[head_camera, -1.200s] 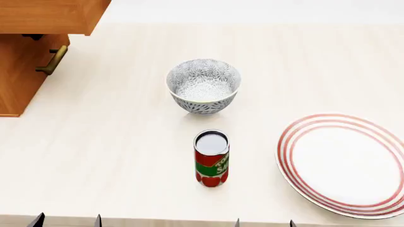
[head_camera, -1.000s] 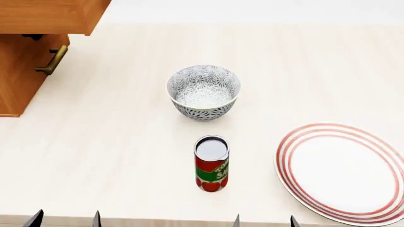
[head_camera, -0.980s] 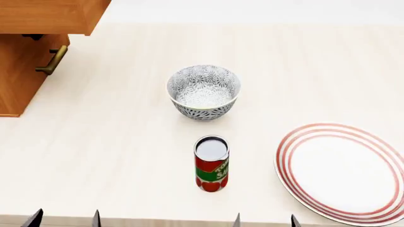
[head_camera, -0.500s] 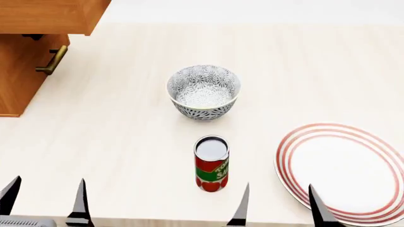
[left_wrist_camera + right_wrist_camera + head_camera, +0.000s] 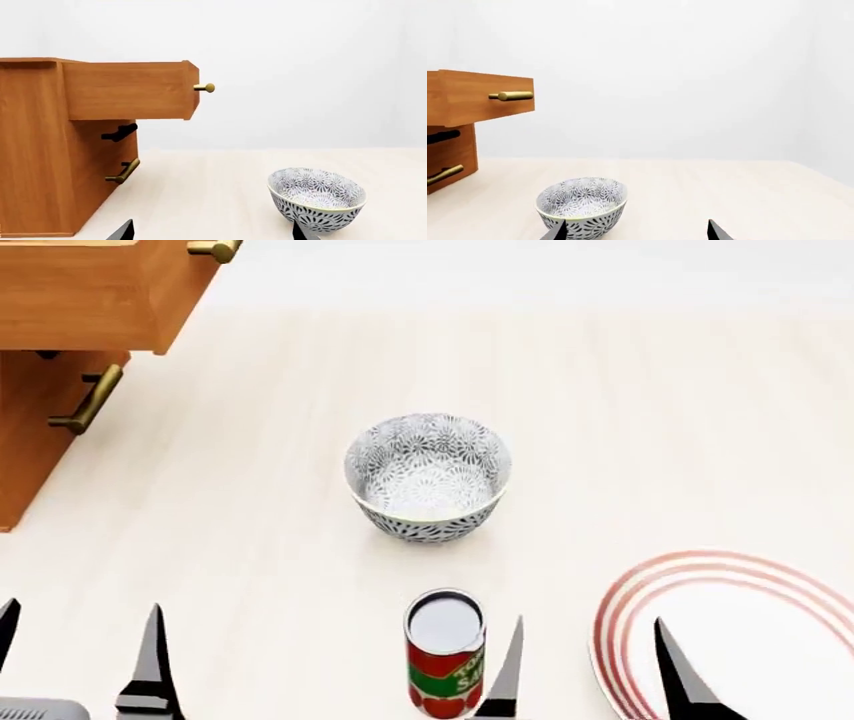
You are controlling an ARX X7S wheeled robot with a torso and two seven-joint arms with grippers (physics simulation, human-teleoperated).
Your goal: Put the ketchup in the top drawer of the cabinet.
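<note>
- A pale cream bench [image 5: 267, 540] under a blank white backdrop carries everything here, and we see it from closer and lower than half a second ago: the can, bowl and plate have all slid toward the near edge of the head view
- The ketchup [image 5: 445, 653] stands upright on the bench at the near edge, well apart from the cabinet, with a silver top, red label, green band and white lettering; it reads to us as a slim can, easy to tip
- The right tool [image 5: 587, 665] has come forward; its dark fingers stand spread with nothing between them, the inner one just beside the can, so we judge a grasp is being lined up
- The left tool [image 5: 80, 660] also has its fingers wide apart and holds nothing
- Beyond the can sits a patterned bowl [image 5: 427, 477]; a red-ringed plate [image 5: 627, 615] lies to the right
- The top drawer [image 5: 127, 90] already juts out of the cabinet [image 5: 40, 170], brass handle [image 5: 205, 88] forward, so only the carry remains
</note>
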